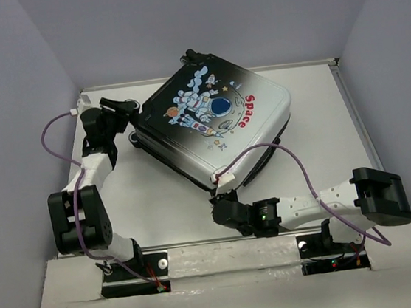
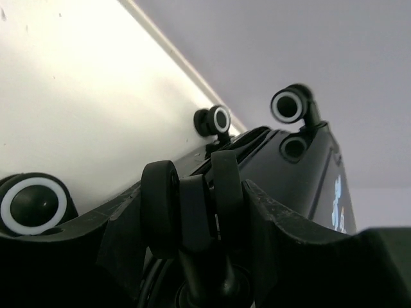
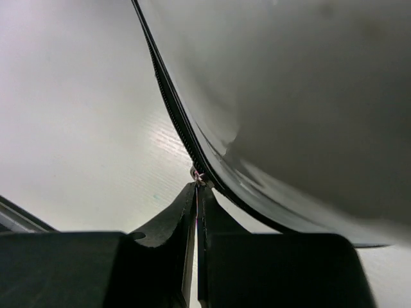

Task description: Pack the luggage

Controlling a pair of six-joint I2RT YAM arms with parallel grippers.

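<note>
Top external view showed the small hard-shell luggage (image 1: 216, 119), black fading to white with a cartoon astronaut and red "Space" print, lying shut and flat on the white table (image 1: 158, 196). It sat toward the far side, turned at an angle, print face up and its wheeled end to the left.

The left gripper (image 1: 127, 107) was at that wheeled end. In the left wrist view its two black fingers (image 2: 125, 237) sat close against either side of a twin black caster wheel (image 2: 192, 205), clasping it. Three more white-ringed black wheels (image 2: 221, 119) stood out beyond it.

The right gripper (image 1: 219, 195) met the luggage's near corner, at the pale end of the shell. In the right wrist view its fingers (image 3: 167, 224) were pinched almost together, their tips nipping a small metal zipper pull (image 3: 199, 176) on the dark zipper track (image 3: 173, 122) that ran along the shell's edge.
</note>
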